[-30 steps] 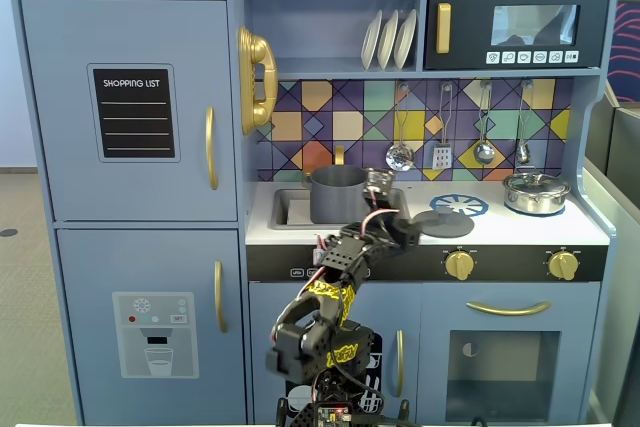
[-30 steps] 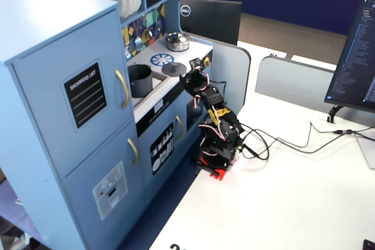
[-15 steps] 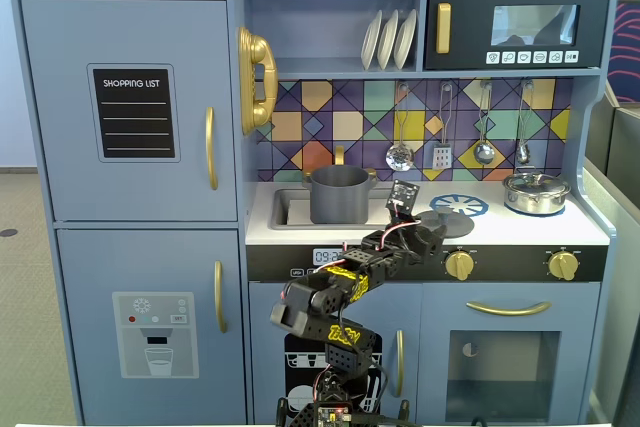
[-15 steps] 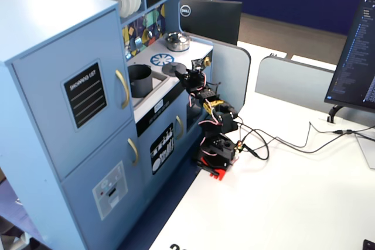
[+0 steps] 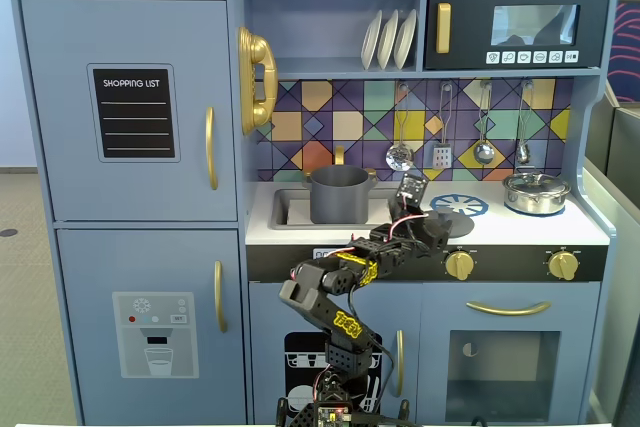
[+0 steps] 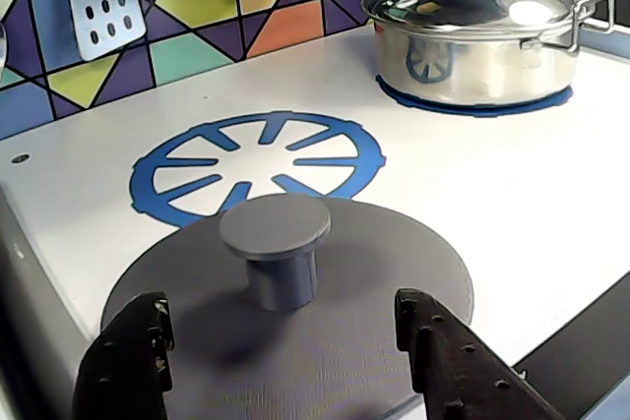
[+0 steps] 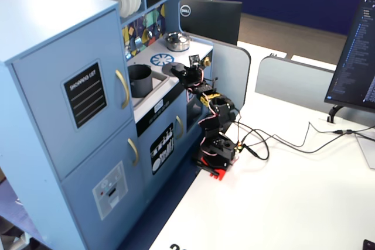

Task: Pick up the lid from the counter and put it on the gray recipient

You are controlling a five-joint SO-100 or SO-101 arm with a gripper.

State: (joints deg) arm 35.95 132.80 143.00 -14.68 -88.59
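One lid (image 6: 295,322), flat, gray, knob up, lies on the white counter (image 6: 512,194) at its front edge, just in front of the blue burner ring (image 6: 258,164). The claw (image 6: 285,361) stands open, one finger (image 6: 128,366) on each side of the knob, not touching it. The gray pot (image 5: 339,194) sits in the sink, uncovered. A silver pot (image 6: 472,41) stands on the far burner, lidded.

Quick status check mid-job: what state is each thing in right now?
lid: flat on the counter, knob up, not gripped
hand: open, fingers either side of the knob
gray pot: uncovered, in the sink
silver pot: lidded, on the far burner
microwave door: closed
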